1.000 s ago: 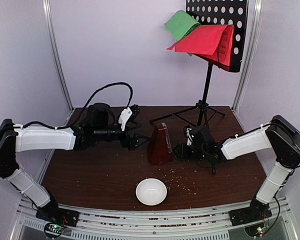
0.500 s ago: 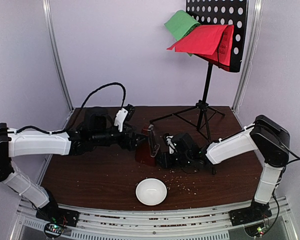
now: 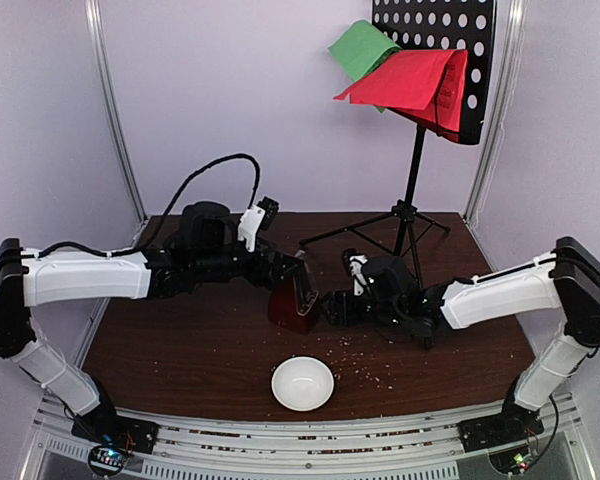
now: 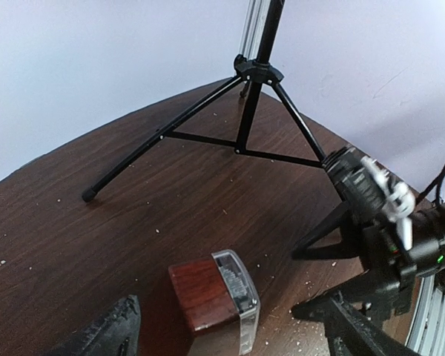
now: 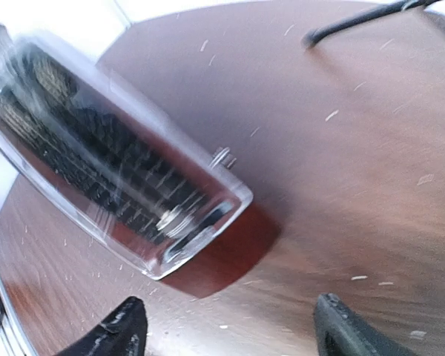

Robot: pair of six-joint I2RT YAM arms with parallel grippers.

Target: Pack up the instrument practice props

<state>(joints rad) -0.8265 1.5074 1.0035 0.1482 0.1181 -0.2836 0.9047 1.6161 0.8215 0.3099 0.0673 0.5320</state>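
The dark red-brown metronome point(image 3: 292, 296) stands on the table with its clear cover point(image 3: 306, 290) facing right. My left gripper point(image 3: 280, 272) is open, just above and behind its top. In the left wrist view the metronome point(image 4: 205, 295) lies between the open fingers point(image 4: 104, 334). My right gripper point(image 3: 330, 306) is open, close to the cover side. In the right wrist view the cover point(image 5: 111, 178) is blurred, just ahead of the fingertips point(image 5: 122, 330). The black music stand point(image 3: 440, 60) stands at the back right and holds the green sheet point(image 3: 362, 45) and the red sheet point(image 3: 405, 80).
A small white bowl point(image 3: 302, 383) sits near the front edge, below the metronome. The stand's tripod legs point(image 3: 400, 225) spread over the back right of the table, and they also show in the left wrist view point(image 4: 252, 96). Crumbs lie scattered on the brown table point(image 3: 180, 340).
The metronome has shifted left from where it stood a second ago. My left gripper has moved right over its top. My right gripper has followed it left and stays at its cover side.
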